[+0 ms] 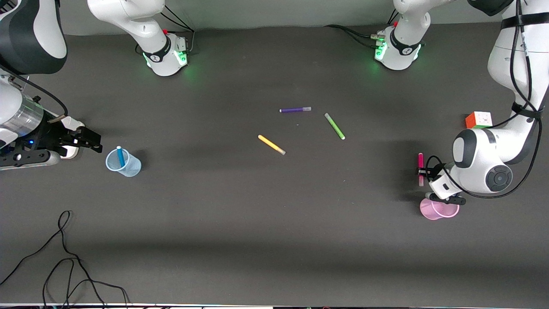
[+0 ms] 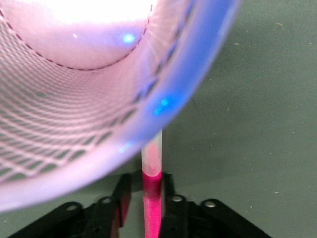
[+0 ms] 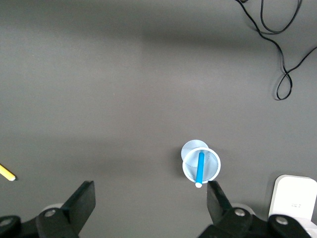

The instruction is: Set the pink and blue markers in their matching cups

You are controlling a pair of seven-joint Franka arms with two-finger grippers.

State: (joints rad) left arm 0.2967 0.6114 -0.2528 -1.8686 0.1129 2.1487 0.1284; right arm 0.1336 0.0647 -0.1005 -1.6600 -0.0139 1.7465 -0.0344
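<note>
The pink marker [image 1: 420,163] [image 2: 152,198] lies flat on the table, next to the pink cup [image 1: 438,210] [image 2: 74,124], which stands a little nearer the front camera. My left gripper [image 1: 422,173] [image 2: 146,181] is down over the marker with its jaws narrowed round the barrel. One finger touches it and a small gap shows at the other. The blue marker [image 1: 121,156] [image 3: 200,168] stands tilted inside the pale blue cup [image 1: 124,165] [image 3: 212,161]. My right gripper [image 1: 92,143] [image 3: 151,198] hovers wide open beside that cup, holding nothing.
A purple pen [image 1: 295,110], a green pen [image 1: 334,126] and a yellow pen [image 1: 271,145] lie mid-table. A colour cube [image 1: 478,119] sits by the left arm. A black cable [image 1: 64,257] [image 3: 277,39] loops near the front edge at the right arm's end.
</note>
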